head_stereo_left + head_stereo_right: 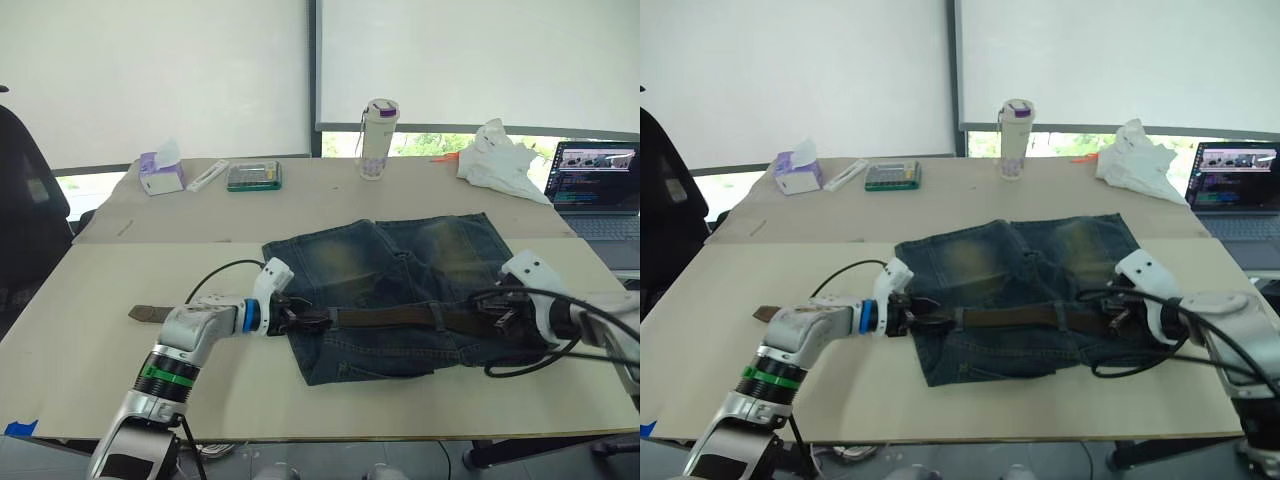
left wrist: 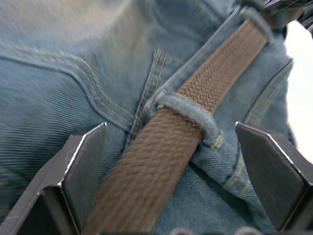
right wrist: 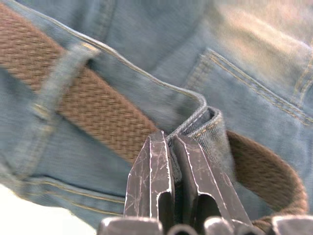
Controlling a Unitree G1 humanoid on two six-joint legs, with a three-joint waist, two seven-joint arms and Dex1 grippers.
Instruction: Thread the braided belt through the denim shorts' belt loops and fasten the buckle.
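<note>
Wide pale beige table [image 1: 120, 280], carrying all items. Faded blue-grey denim shorts [image 1: 400, 295] with yellowish worn patches lie flat near the table's middle, waistband toward the robot. Long dark brown braided belt [image 1: 385, 318] runs along the waistband beneath small blue denim belt loops [image 2: 188, 108]; its free tail [image 1: 150, 314] extends past the shorts' left edge and rests on the bare table. Left gripper [image 2: 171, 171] stands at the left end of the waistband, its black fingers [image 2: 85, 161] spread wide on either side of the belt without touching it. Right gripper [image 3: 172, 171] sits at the right end of the waistband, fingers pinched together on a fold of the denim edge, where the belt curves out of the cloth. The buckle cannot be made out.

Far side: open laptop [image 1: 597, 190], crumpled white bag [image 1: 500, 160], clear bottle [image 1: 378, 138], tissue box [image 1: 162, 172].
</note>
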